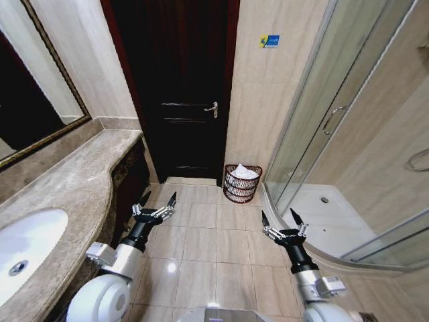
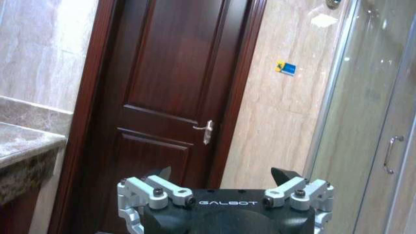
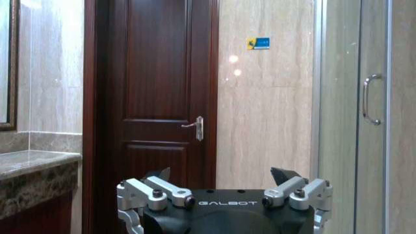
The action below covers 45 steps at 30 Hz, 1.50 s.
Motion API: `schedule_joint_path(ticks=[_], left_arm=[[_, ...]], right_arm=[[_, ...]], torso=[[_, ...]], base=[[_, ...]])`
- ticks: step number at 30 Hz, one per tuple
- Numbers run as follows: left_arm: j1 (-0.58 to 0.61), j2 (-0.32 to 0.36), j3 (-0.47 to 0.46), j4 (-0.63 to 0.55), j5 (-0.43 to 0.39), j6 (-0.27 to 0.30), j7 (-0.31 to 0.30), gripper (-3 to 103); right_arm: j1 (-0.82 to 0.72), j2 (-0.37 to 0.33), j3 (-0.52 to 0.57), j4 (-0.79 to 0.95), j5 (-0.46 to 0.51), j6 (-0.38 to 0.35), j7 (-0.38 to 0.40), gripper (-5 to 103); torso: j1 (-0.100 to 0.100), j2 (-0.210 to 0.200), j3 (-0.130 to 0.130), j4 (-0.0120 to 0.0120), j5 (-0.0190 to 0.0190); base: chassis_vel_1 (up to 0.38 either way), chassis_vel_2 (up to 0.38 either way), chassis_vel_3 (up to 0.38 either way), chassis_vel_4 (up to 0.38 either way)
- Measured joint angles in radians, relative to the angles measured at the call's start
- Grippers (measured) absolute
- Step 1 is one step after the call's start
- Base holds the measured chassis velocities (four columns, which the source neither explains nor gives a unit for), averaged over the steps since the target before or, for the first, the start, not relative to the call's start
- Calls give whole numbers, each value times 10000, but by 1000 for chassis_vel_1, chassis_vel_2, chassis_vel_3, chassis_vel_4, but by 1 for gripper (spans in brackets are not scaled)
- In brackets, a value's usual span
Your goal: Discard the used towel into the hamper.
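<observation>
the hamper (image 1: 242, 183) stands on the tiled floor (image 1: 201, 241) at the far end of the bathroom, against the beige wall (image 1: 258, 114), just beside the dark wooden door (image 1: 177, 87) on one side and the edge of the glass shower cabin (image 1: 335, 134) on the other. a white towel (image 1: 244, 172) lies crumpled inside it, its top rising a little above the rim. the left gripper (image 1: 158, 202) hangs over the floor next to the stone counter (image 1: 74, 181), well apart from the hamper, with its two fingers spread wide and nothing between them. the right gripper (image 1: 282, 217) hangs at about the same height near the curved base of the shower, also spread wide and holding nothing. in the left wrist view the left gripper (image 2: 223, 174) points at the door (image 2: 169, 97) with its silver handle (image 2: 205, 129), and in the right wrist view the right gripper (image 3: 221, 173) faces the same door (image 3: 156, 87), with the shower's glass panel and its handle (image 3: 368, 99) to the side. a white sink (image 1: 27, 245) sits in the counter under a framed mirror (image 1: 30, 87).
</observation>
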Motion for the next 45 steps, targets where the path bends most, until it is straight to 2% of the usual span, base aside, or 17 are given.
schedule_joint_path(ticks=[45], left_arm=[[0,-1,0,0,0,0,0,100]], right_arm=[[0,0,0,0,0,0,0,100]], torso=[[-2,0,0,0,0]], base=[[0,0,0,0]])
